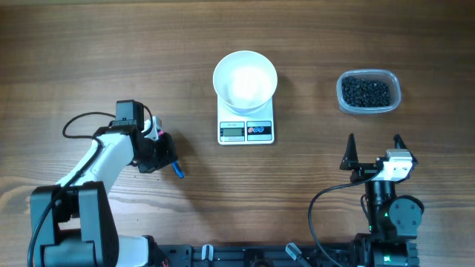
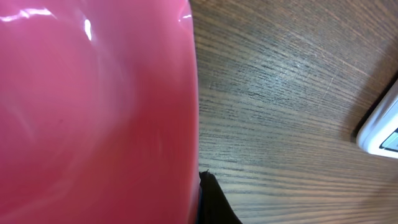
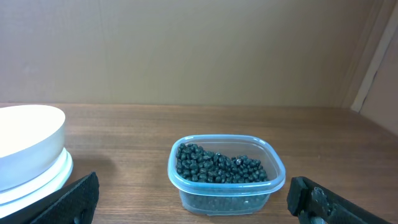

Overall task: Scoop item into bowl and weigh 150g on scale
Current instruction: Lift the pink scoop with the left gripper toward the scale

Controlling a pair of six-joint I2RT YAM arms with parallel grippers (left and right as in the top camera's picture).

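One scoop [image 1: 155, 129], one scale [image 1: 246, 131], one bowl [image 1: 245, 78] and one tub [image 1: 369, 71] are set out on the wooden table [image 1: 89, 52], with two robot arms at the near edge. On the far left, the left gripper [image 1: 165, 152] is closed tight, and the pink scoop sits right at it, its glossy surface filling most of the left wrist view. It appears to be held, though the fingers themselves are hidden. Near the middle stands the white scale, its display and two buttons facing the arms. The round white bowl rests on top of it, and its inside shows only white. Further right and well apart from the scale is the clear plastic tub, which holds the beads [image 1: 367, 91], a dark heap of many tiny round grains covering its bottom. Nearest the viewer on the right, the right gripper [image 1: 375, 148] has its fingers spread wide with nothing between them, just short of the tub.
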